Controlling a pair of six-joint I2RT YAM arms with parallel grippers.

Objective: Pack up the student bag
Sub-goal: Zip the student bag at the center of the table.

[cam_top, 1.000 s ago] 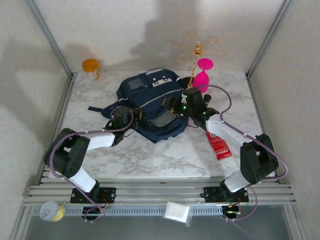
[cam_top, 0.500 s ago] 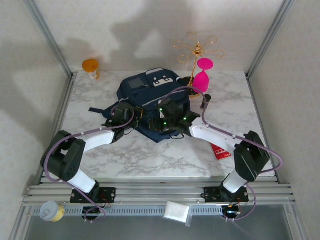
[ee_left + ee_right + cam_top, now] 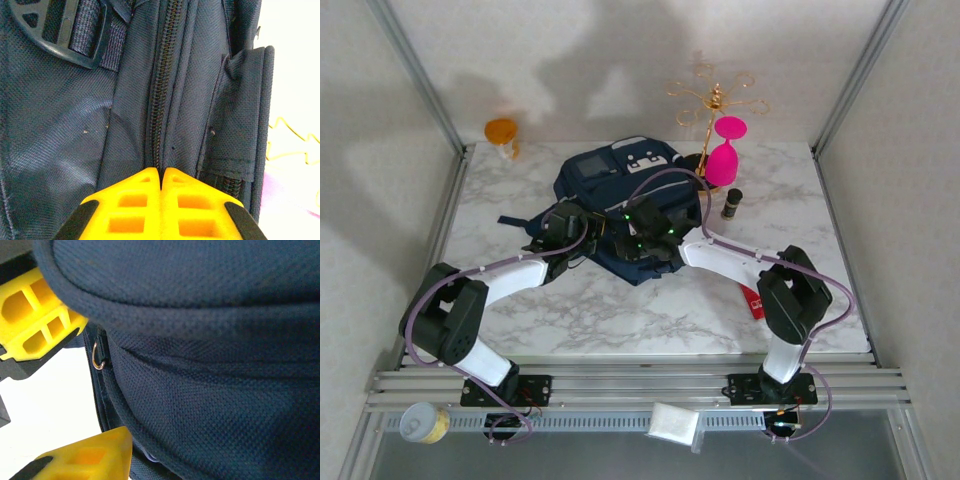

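The student bag (image 3: 610, 172), a navy backpack with pale patches, lies in the middle of the table. My left gripper (image 3: 586, 234) is at its near left edge. In the left wrist view the gripper (image 3: 161, 173) is shut, its yellow tips meeting on the bag's zipper seam (image 3: 162, 90). My right gripper (image 3: 640, 236) reaches across the bag's near side. In the right wrist view it (image 3: 100, 375) is closed partway around a thick fold of the bag (image 3: 210, 390). One fingertip (image 3: 90, 457) is below the fold, the other is partly hidden behind the rolled edge. A metal zip ring (image 3: 98, 358) hangs between them.
Behind the bag stand a gold wire stand (image 3: 712, 100) and a pink goblet (image 3: 724, 152), with a small dark bottle (image 3: 731, 204) to the right. An orange cup (image 3: 502, 133) sits at the far left. A red packet (image 3: 752, 300) lies under the right arm.
My right arm has swung left from the bag's right side onto its near front and narrowed its jaws on the fabric. The dark bottle has come into view. The left gripper stays shut.
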